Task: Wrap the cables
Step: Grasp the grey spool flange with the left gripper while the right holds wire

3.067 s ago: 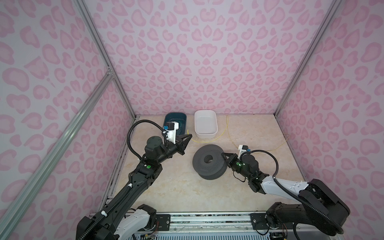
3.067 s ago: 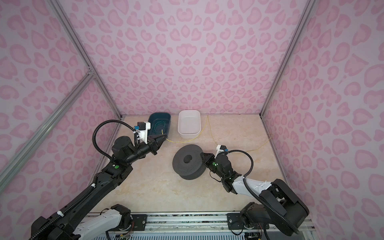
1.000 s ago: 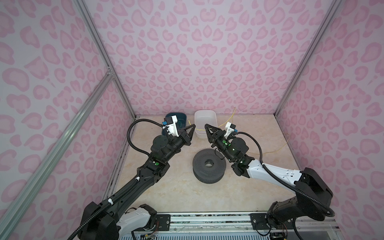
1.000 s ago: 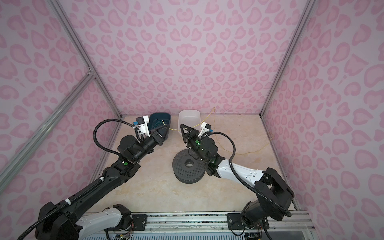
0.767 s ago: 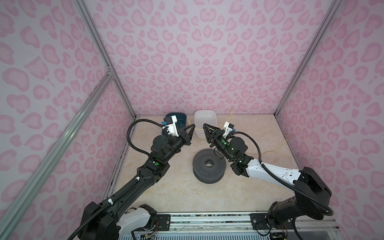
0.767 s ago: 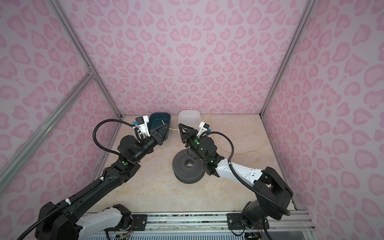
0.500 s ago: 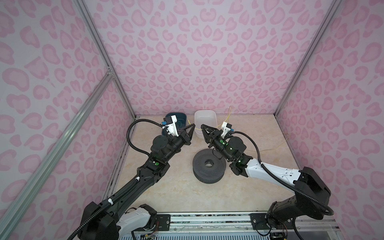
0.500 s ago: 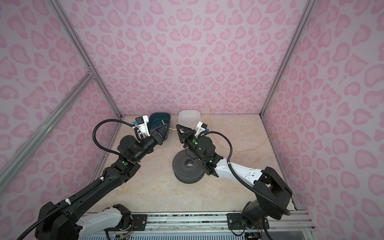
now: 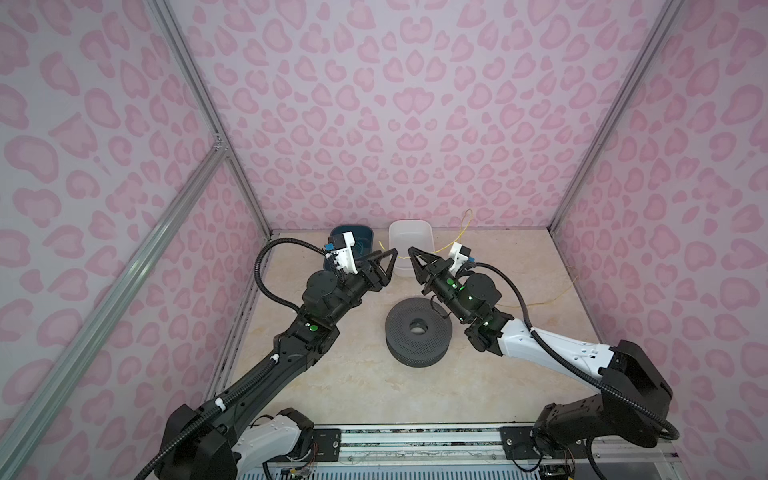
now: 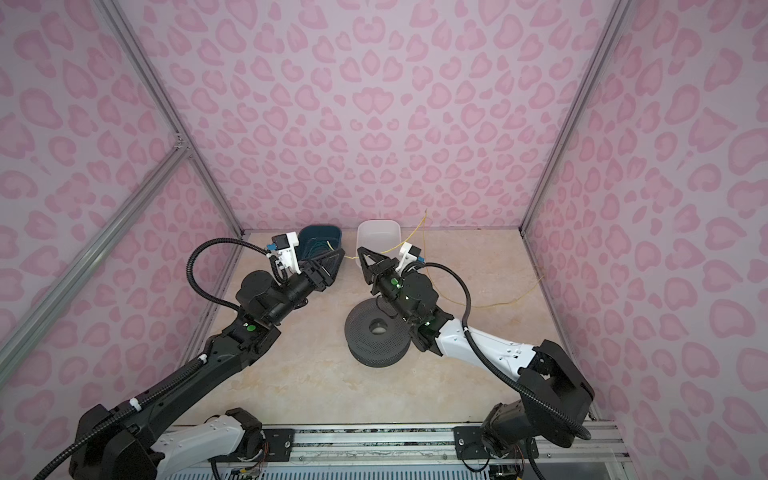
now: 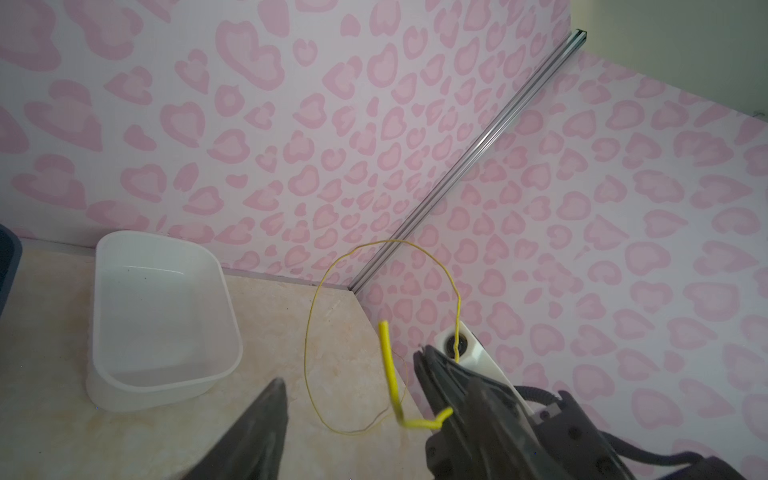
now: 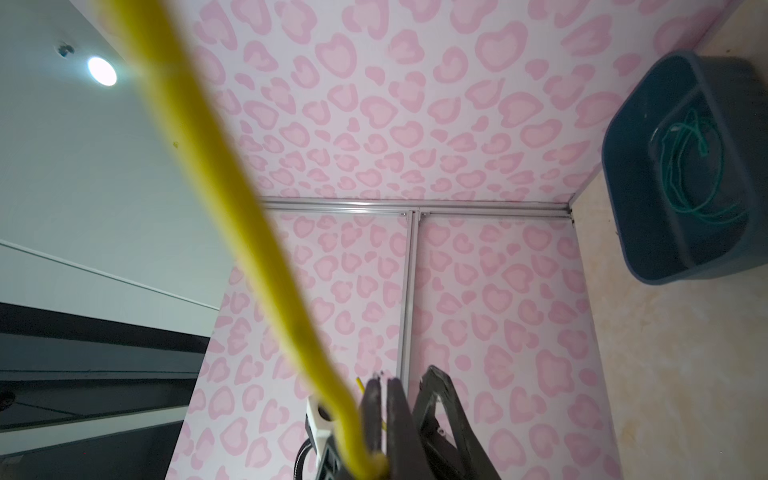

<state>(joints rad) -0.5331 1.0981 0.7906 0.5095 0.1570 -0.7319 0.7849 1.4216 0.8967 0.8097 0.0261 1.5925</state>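
one-handed hold: pinches thin bright yellow wire [image 11: 388, 365] in clenched right gripper [image 9: 411, 252], raised far centre, slack trailing right; leaves left gripper [image 9: 390, 254] released. should stay taut, guide slack onto dark grey perforated spool [image 9: 417, 332].

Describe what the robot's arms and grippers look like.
The left arm and right arm are mostly black, each with a white link, green lights on joints and black corrugated hoses. The left gripper and right gripper have black triangular fingers and white camera mounts with blue plugs.
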